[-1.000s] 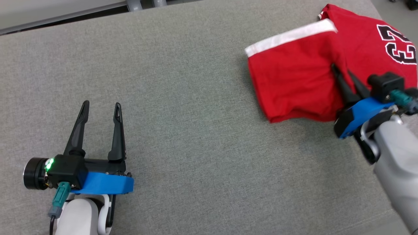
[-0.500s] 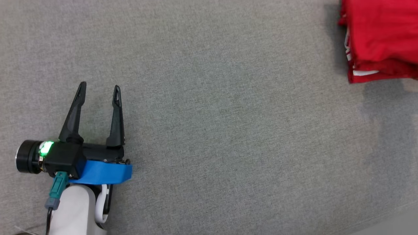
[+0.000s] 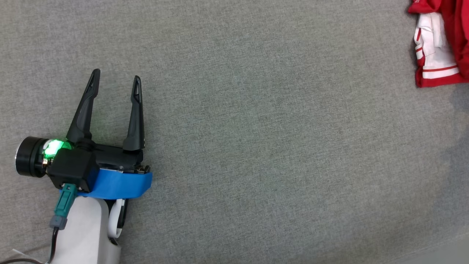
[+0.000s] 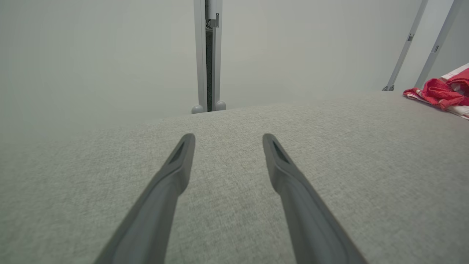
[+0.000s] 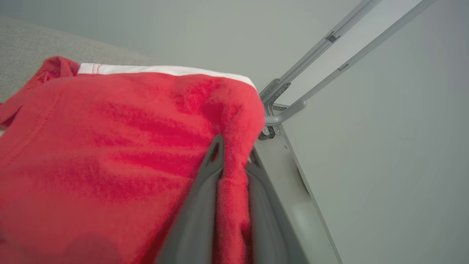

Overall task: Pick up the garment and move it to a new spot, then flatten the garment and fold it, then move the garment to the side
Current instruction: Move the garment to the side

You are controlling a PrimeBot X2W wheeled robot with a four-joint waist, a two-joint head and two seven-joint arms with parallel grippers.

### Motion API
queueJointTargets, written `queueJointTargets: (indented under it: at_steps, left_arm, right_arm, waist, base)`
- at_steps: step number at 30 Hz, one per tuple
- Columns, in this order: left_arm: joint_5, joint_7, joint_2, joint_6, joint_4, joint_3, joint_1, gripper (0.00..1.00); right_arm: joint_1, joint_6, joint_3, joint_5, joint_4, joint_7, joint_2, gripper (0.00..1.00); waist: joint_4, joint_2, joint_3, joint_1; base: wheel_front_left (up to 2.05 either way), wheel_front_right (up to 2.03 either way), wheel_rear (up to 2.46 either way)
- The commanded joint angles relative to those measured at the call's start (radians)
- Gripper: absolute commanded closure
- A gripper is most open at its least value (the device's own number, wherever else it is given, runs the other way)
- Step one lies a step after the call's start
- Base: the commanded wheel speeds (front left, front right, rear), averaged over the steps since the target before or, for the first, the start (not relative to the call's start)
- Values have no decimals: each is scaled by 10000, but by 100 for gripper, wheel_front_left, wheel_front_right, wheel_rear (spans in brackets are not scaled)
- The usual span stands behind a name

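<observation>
The garment [image 3: 456, 40] is a red jersey with white trim, bunched at the top right edge of the head view. It also lies far right on the table in the left wrist view [image 4: 439, 93]. In the right wrist view the garment [image 5: 128, 146] spreads across the left half, and my right gripper [image 5: 234, 150] is slightly open around a fold of its red cloth near the table's corner. My left gripper [image 3: 116, 75] rests open at the lower left of the head view, far from the jersey. Its fingers [image 4: 228, 137] hold nothing.
A grey fabric-covered table [image 3: 256, 146] carries everything. Its front edge [image 3: 439, 253] runs along the lower right. Grey metal frame bars [image 5: 293, 95] stand just past the table corner by the right gripper. A vertical wall post [image 4: 209, 55] rises behind the table.
The head camera has swung, so the garment now sits at the far top right with a white-trimmed part showing. My right arm has left that view. The left gripper stays open.
</observation>
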Motion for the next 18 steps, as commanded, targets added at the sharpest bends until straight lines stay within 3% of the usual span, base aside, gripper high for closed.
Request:
queueJointTargets:
  at_steps: [1,8,13,18]
  left_arm:
    - [38,28,102,81,153,40,-55,0]
    - [-108,25,113,177,118,108,154,0]
    - [-245,19,41,236,165,126,321,0]
    - [-429,18,-25,303,217,250,690,0]
  right_arm:
    - [-178,-8,-7,-77,138,-85,100,0]
    - [-452,-8,-548,-610,517,-327,171,0]
    - [-1,-8,-1317,-1194,-680,-327,507,0]
    - [964,-8,-2176,-1914,-2482,-326,1450,0]
  waist:
    - [36,0,-12,0]
    - [33,0,-312,0]
    - [79,0,-810,0]
    - [287,0,-1635,0]
  base:
    - [0,0,0]
    - [0,0,0]
    - [0,0,0]
    - [0,0,0]
